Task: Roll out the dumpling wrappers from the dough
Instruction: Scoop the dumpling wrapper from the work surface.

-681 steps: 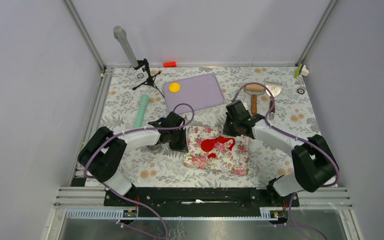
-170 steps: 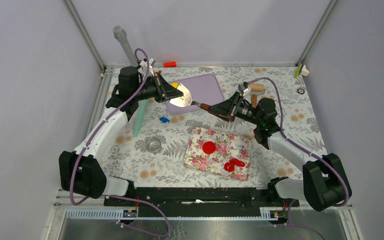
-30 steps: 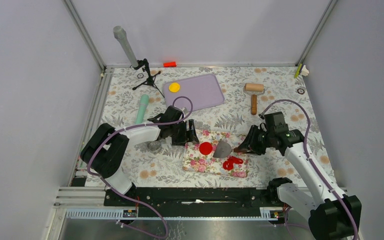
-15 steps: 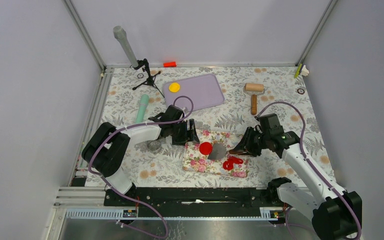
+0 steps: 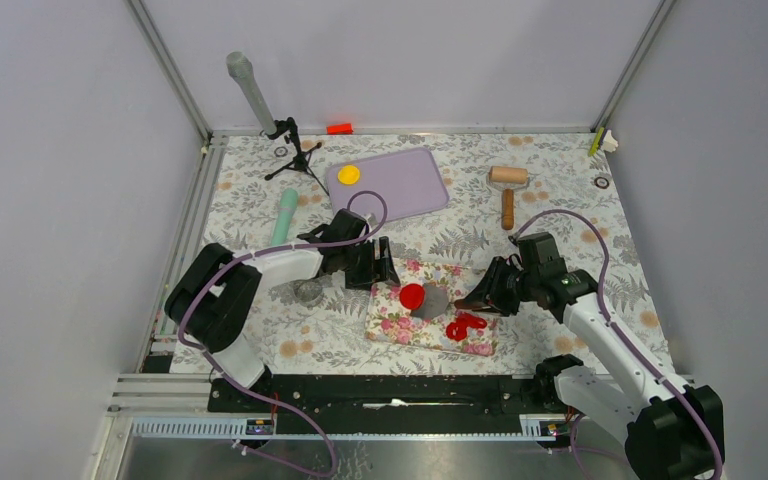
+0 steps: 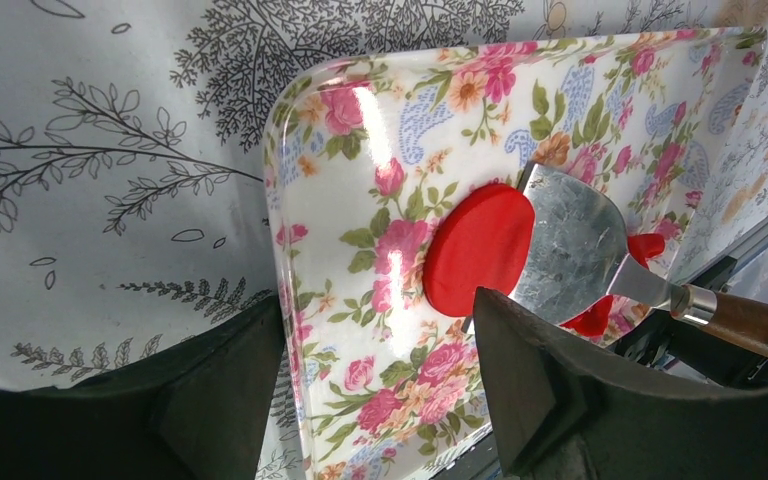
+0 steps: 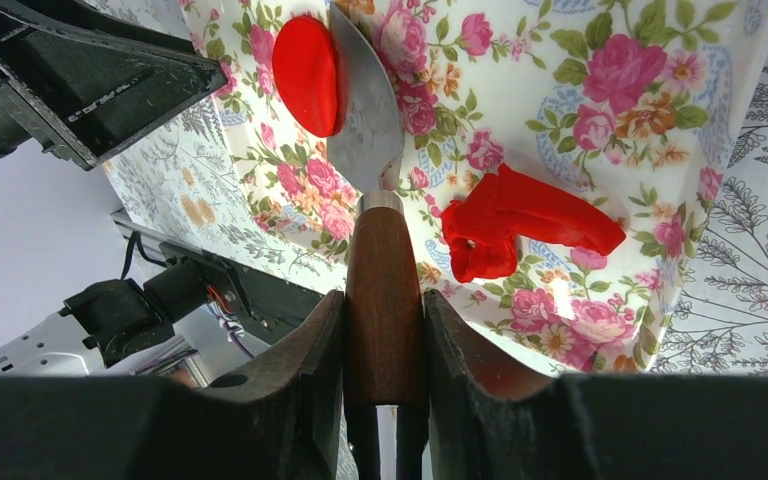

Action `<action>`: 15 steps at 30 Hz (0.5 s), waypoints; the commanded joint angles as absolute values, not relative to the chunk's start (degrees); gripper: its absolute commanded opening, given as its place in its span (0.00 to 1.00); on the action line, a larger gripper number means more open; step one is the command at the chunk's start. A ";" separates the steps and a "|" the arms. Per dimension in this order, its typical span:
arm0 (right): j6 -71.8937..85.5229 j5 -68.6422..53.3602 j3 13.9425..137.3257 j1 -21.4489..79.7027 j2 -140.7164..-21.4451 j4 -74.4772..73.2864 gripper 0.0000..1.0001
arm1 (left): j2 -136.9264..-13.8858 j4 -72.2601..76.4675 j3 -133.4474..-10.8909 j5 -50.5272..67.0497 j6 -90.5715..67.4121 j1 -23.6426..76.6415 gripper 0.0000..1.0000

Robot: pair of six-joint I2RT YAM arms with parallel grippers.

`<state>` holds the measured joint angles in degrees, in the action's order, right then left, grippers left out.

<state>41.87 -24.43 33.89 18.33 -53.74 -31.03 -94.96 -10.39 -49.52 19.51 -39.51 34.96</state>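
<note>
A flat round red dumpling wrapper (image 5: 411,296) (image 6: 478,248) (image 7: 307,75) lies on the floral board (image 5: 395,320) (image 6: 360,150) (image 7: 560,80). My right gripper (image 5: 485,290) (image 7: 382,300) is shut on the wooden handle (image 7: 382,290) of a metal spatula. The spatula's blade (image 5: 434,301) (image 6: 570,250) (image 7: 365,100) touches the wrapper's right rim. Ragged red dough scraps (image 5: 466,325) (image 7: 520,225) lie on the board by the handle. My left gripper (image 5: 382,272) (image 6: 378,300) stands open astride the board's left edge. A yellow wrapper (image 5: 348,175) sits on the purple mat (image 5: 400,185).
A wooden roller (image 5: 507,185) lies at the back right. A teal stick (image 5: 283,220) and a round metal cutter (image 5: 307,290) lie left of the board. A grey tube on a tripod (image 5: 250,90) and a red-orange block (image 5: 339,128) stand by the back wall.
My right arm has slid the spatula leftward across the board until its blade reached the red wrapper. The left gripper has stayed at the board's edge.
</note>
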 commanded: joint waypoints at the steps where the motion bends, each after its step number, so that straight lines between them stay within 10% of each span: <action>1: 38.43 -16.68 36.90 19.08 -54.70 -37.85 0.00 | -96.27 -7.63 -50.77 21.07 -39.65 35.42 0.72; 15: 41.31 -18.44 32.50 19.22 -53.22 -33.46 0.00 | -96.48 -8.07 -51.06 21.04 -39.29 35.35 0.72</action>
<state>40.29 -20.99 36.14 18.74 -53.65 -33.58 -95.48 -8.97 -49.54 20.38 -39.53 35.09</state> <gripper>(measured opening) 0.352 0.719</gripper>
